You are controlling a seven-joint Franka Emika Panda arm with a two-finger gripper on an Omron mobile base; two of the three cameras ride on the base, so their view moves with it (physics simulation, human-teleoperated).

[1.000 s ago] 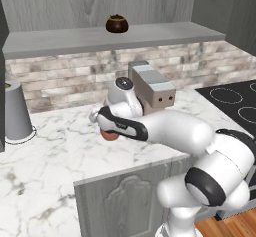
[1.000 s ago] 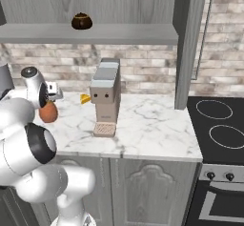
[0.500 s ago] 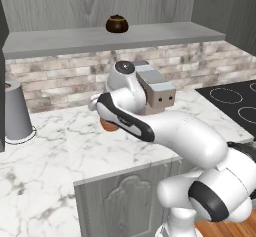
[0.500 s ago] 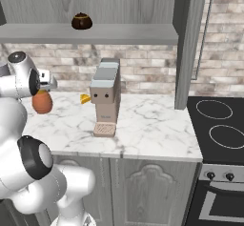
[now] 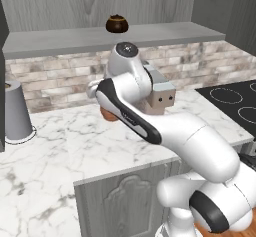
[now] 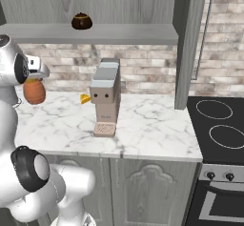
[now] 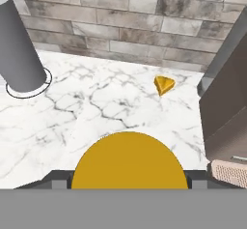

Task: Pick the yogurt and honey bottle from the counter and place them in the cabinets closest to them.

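The white marble table (image 6: 152, 125) carries a grey boxy appliance (image 6: 106, 96) with a small tan tray at its foot, a yellow wedge (image 6: 85, 98) just beside it, and a grey cylinder (image 5: 16, 112) well off to the left. On the grey shelf (image 6: 124, 31) above sits a dark brown round pot (image 6: 81, 21).

I see a smooth white marble counter (image 6: 143, 125) with grey lines, a rough brick wall (image 7: 144, 25), grey wood cabinets (image 5: 100, 1), and a ridged orange honey bottle (image 6: 34, 91).

It is a kitchen. A marble counter (image 6: 147, 125) meets a brick backsplash (image 6: 143, 75). A stove (image 6: 224, 125) sits at three o'clock.
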